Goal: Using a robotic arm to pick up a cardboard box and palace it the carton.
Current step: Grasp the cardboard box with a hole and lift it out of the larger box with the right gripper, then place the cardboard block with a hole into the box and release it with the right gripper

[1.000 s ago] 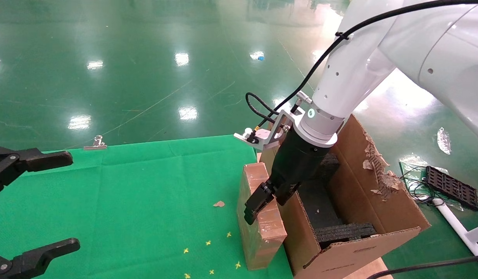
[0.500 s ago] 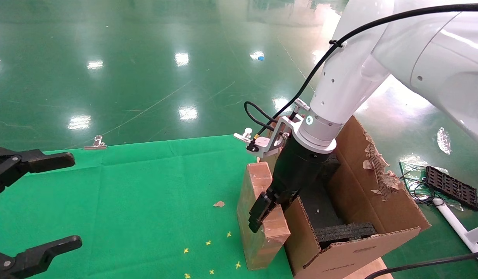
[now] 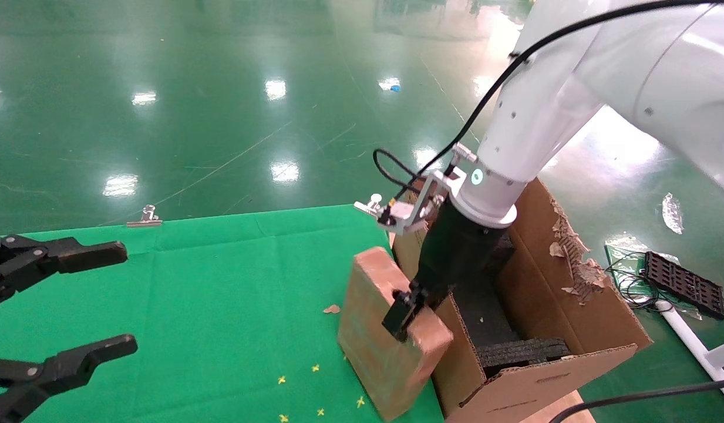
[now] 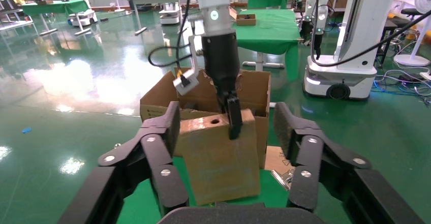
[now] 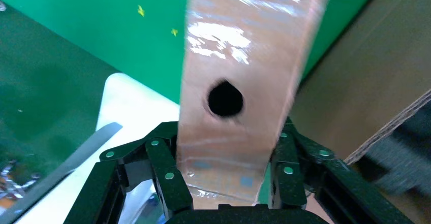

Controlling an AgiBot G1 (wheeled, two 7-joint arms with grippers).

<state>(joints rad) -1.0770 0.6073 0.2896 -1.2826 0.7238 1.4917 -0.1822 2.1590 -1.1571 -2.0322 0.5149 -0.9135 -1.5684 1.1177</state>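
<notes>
My right gripper (image 3: pixel 404 320) on the white robotic arm (image 3: pixel 514 135) is shut on the top edge of the slim brown cardboard box (image 3: pixel 373 335). The box rests at an angle on the green cloth, next to the carton's (image 3: pixel 573 311) left wall. In the right wrist view the fingers (image 5: pixel 170 176) clamp both broad faces of the box (image 5: pixel 239 56), near the round hole (image 5: pixel 225 98). The carton stands open, with black foam (image 3: pixel 520 352) inside and a torn right wall. My left gripper (image 3: pixel 112 299) is open and empty at the far left; its view shows the box (image 4: pixel 218 163) ahead.
A green cloth (image 3: pixel 221 276) covers the table. It carries small yellow marks (image 3: pixel 316 368) and a cardboard scrap (image 3: pixel 332 309). A metal clip (image 3: pixel 143 218) sits on its far edge. A black tray (image 3: pixel 684 285) and cables lie on the floor at right.
The right gripper has closed on the box and turned it on the cloth, swinging its far end left and away from the carton. The left gripper has crept slightly right.
</notes>
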